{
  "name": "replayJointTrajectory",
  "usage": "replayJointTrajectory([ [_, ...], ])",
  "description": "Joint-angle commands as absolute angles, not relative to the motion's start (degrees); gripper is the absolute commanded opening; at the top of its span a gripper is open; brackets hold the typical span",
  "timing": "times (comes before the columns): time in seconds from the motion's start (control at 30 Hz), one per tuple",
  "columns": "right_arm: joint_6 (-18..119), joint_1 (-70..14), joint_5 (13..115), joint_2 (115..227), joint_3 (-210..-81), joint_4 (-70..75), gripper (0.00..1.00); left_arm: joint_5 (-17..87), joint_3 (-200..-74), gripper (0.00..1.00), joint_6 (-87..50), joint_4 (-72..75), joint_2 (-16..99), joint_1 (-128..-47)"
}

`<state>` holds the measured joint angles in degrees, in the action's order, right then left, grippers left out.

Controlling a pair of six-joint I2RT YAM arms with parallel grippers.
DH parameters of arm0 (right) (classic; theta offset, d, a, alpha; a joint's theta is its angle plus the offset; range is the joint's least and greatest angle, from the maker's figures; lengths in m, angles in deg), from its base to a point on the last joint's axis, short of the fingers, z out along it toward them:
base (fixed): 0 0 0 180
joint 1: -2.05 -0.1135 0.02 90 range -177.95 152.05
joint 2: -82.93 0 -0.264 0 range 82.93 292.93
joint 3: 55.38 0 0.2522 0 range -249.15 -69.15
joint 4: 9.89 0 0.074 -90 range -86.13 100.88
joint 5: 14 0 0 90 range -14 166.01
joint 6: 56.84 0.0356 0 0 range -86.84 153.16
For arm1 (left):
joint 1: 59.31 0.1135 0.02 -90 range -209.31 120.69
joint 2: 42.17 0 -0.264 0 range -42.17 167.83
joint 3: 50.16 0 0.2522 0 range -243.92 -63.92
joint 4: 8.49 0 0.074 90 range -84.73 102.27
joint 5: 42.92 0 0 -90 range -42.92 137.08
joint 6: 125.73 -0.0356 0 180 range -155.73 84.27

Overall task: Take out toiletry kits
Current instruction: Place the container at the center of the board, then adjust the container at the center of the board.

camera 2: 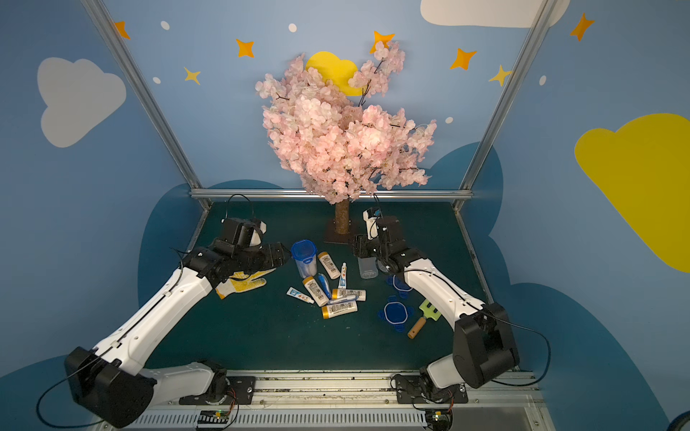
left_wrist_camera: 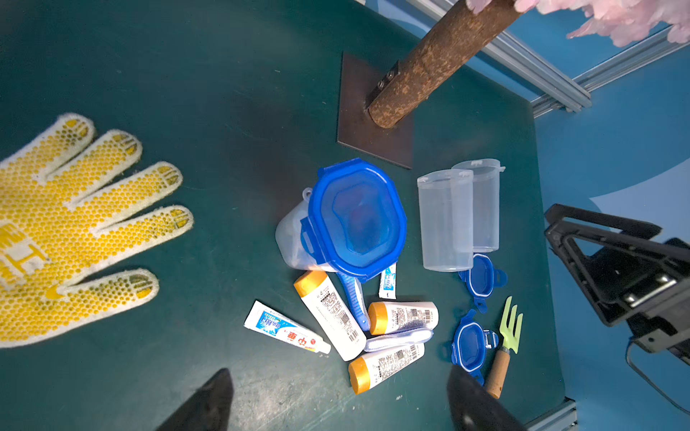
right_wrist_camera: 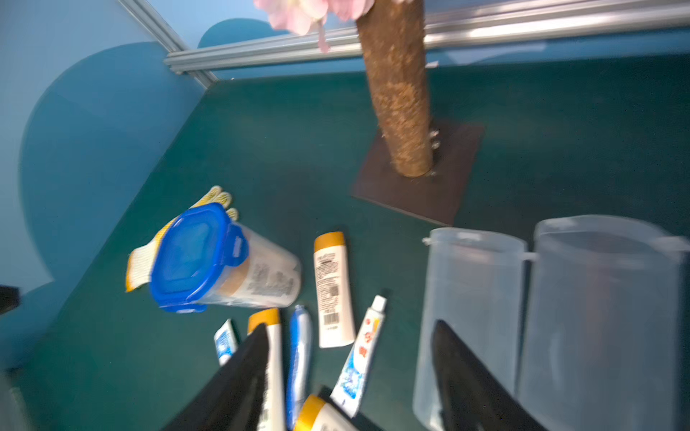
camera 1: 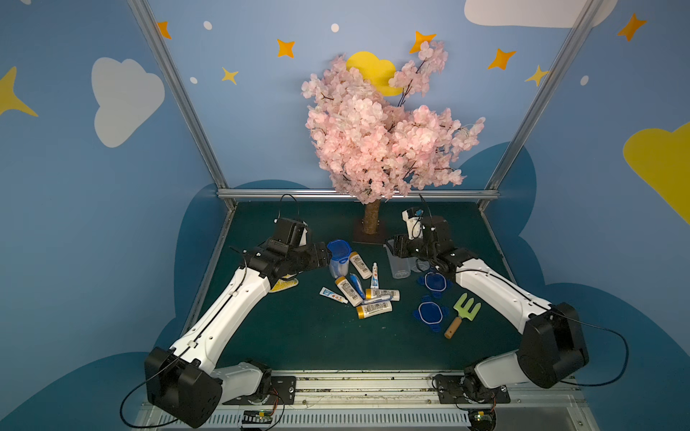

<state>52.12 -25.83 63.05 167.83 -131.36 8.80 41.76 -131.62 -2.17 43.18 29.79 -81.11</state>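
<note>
Left tool (camera 1: 325, 257) hangs wide-jawed and empty just short of the one lidded jar (camera 1: 339, 263), which stands upright directly ahead of its tips, long axis vertical, blue clip lid (left_wrist_camera: 356, 216) on top. A white bottle (right_wrist_camera: 265, 280) with an orange cap shows through the clear wall, so one toiletry kit is judged not yet out. Right tool (right_wrist_camera: 351, 328), jaws also apart and gripping nothing, hovers over two empty jars (left_wrist_camera: 444, 220) lying side by side; one of its fingers (right_wrist_camera: 470, 380) shows against the nearer jar's wall, but the blurred wrist view does not settle whether they touch. From that tool the lidded jar lies well off to the side, past a loose bottle (camera 1: 360, 265) and tube (camera 1: 375, 275), so the left arm looks the nearer for it. The kits already out, bottles (camera 1: 374, 309), toothpaste tubes (left_wrist_camera: 285, 332) and a blue wrapped piece (right_wrist_camera: 298, 354), lie heaped on the green surface (camera 1: 298, 347) off the left tool's flank. The next move likely turns on the lid's clips: one tool steadying the upright body, the other working from above
</note>
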Motion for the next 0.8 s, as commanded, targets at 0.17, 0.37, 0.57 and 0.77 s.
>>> replayJointTrajectory([
  [0.17, 57.7, -28.1, 47.3, 173.4, -135.5, 4.0, 0.34, 43.3, -134.0, 0.62, -4.7, 43.6, 32.3, -81.1],
  [0.37, 62.1, -29.2, 42.2, 183.5, -142.3, 3.5, 0.33, 39.5, -131.9, 0.57, -3.3, 38.1, 34.1, -81.9],
  [0.57, 67.7, -29.8, 41.3, 189.9, -145.0, -1.5, 0.35, 39.8, -132.4, 0.24, -2.7, 37.9, 38.1, -84.9],
  [0.77, 70.1, -30.2, 42.7, 191.6, -145.2, -5.2, 0.39, 40.0, -131.0, 0.19, -1.7, 37.0, 41.5, -86.7],
])
